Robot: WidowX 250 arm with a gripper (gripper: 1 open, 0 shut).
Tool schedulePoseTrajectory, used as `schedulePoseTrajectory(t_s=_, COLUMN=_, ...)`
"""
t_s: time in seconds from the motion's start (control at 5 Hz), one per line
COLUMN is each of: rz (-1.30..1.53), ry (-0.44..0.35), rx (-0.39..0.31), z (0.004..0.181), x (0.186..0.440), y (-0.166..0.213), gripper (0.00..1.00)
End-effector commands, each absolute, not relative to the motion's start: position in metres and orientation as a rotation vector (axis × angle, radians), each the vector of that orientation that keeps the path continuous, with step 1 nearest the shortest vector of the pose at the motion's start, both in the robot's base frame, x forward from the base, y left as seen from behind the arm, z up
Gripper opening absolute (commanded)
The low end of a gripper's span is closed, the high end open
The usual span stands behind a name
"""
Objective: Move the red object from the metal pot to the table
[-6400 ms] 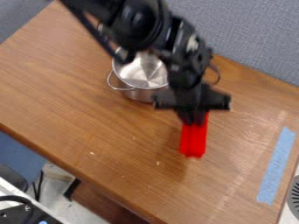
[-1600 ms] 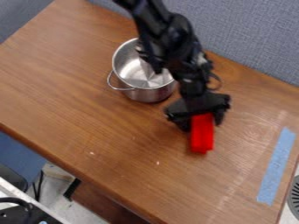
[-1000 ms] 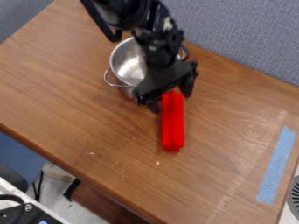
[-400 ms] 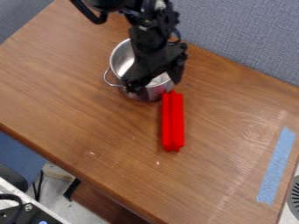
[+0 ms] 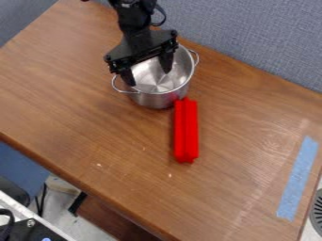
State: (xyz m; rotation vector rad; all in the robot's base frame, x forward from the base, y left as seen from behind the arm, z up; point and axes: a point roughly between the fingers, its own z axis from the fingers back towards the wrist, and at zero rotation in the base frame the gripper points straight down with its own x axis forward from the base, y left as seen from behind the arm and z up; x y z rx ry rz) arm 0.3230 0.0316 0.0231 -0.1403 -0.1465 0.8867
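Now the red bar (image 5: 185,130) lies flat on the desk (image 5: 75,104) beside the pot (image 5: 156,83), while the hand (image 5: 142,61) hangs spread and empty above it.

metal pot (image 5: 157,83) toward back of table (image 5: 75,104), left of centre. gripper (image 5: 142,62) above pot's opening. red object (image 5: 185,129) flat on table just in front-right of pot. tape strip (image 5: 297,175) near right edge.

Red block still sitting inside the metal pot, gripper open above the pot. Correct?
Not quite. The camera view shows the red block lying flat on the table, just beside the metal pot, not inside it. The rest holds: the gripper is open above the pot.
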Motion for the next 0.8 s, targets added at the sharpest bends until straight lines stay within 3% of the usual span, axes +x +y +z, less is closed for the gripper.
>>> schedulePoseTrajectory(t_s=0.0, rz=0.929, ry=-0.189, rx=-0.123, z=0.046, x=0.344, y=0.054, gripper=0.00)
schedulePoseTrajectory(t_s=0.2, rz=0.964, ry=-0.196, rx=-0.119, z=0.065, x=0.354, y=0.069, gripper=0.00)
schedulePoseTrajectory(t_s=0.4, rz=1.088, ry=-0.227, rx=-0.118, z=0.088, x=0.326, y=0.092, gripper=0.00)
schedulePoseTrajectory(t_s=0.6, rz=1.172, ry=-0.246, rx=-0.079, z=0.093, x=0.296, y=0.106, gripper=0.00)
